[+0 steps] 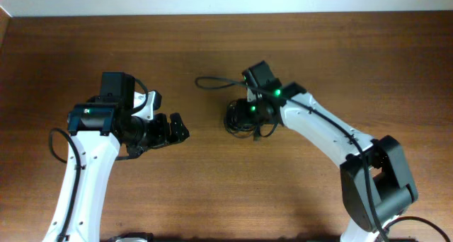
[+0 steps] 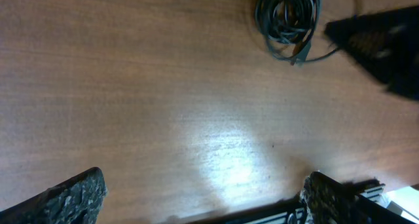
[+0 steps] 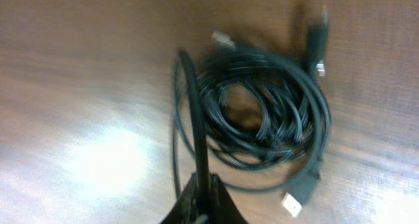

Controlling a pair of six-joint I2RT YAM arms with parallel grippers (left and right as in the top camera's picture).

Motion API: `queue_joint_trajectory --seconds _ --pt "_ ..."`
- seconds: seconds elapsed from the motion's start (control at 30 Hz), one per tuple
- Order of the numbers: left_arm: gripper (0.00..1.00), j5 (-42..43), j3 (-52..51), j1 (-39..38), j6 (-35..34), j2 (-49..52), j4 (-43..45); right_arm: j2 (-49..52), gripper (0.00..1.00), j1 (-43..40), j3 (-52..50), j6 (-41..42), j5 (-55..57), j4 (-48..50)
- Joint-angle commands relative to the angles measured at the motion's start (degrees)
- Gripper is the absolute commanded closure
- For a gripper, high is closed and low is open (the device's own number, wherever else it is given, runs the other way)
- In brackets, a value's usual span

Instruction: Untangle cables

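Observation:
The cables (image 1: 244, 119) lie as a fist-sized black coil on the wooden table. The coil shows in the left wrist view (image 2: 288, 18) at the top and fills the right wrist view (image 3: 262, 116), with small plug ends at its edges. My right gripper (image 3: 201, 198) is shut on one black cord that runs up from its fingertips. It hovers right over the coil (image 1: 256, 104). My left gripper (image 1: 177, 127) is open and empty, well to the left of the coil, its fingers wide apart (image 2: 203, 198).
The wooden table (image 1: 212, 192) spreads on all sides. Its far edge meets a pale wall at the top of the overhead view. The right arm's dark body (image 2: 383, 44) shows at the right of the left wrist view.

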Motion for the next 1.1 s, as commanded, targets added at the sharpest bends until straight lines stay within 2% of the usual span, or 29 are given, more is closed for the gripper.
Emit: queue_joint_trajectory --seconds 0.0,0.1,0.17,0.4,0.47,0.6,0.67,0.77,0.9,1.07 --pt "0.01 -0.3 0.5 0.1 -0.5 0.0 0.1 -4.6 0.96 -0.2 16.6 -1.8 -0.9 -9.2" --pt "0.01 -0.3 0.5 0.1 -0.5 0.0 0.1 -6.4 0.96 -0.1 33.2 -1.8 -7.1 -16.4" --pt "0.01 -0.3 0.5 0.1 -0.5 0.0 0.1 -7.0 0.96 -0.1 41.7 -1.6 -7.2 -17.9" --pt "0.01 -0.4 0.5 0.1 -0.5 0.0 0.1 -7.0 0.96 -0.6 70.0 -1.6 -5.7 -8.5" --pt "0.01 -0.4 0.5 0.1 -0.5 0.0 0.1 -7.1 0.96 -0.6 72.7 -1.6 -5.1 -8.1" --pt "0.01 -0.4 0.5 0.1 -0.5 0.0 0.1 -8.1 0.96 -0.6 76.1 1.8 13.3 -4.2" --pt "0.01 -0.4 0.5 0.1 -0.5 0.0 0.1 -9.1 0.96 -0.6 77.2 1.8 15.1 -2.8" --pt "0.01 -0.4 0.5 0.1 -0.5 0.0 0.1 -9.6 0.96 -0.4 77.2 1.8 10.8 -6.4" --pt "0.01 -0.4 0.5 0.1 -0.5 0.0 0.1 -8.0 0.96 -0.4 77.0 1.8 7.2 -16.7" --pt "0.01 0.5 0.5 0.1 -1.8 0.0 0.3 -3.0 0.96 -0.4 76.9 1.8 -5.2 -20.3"
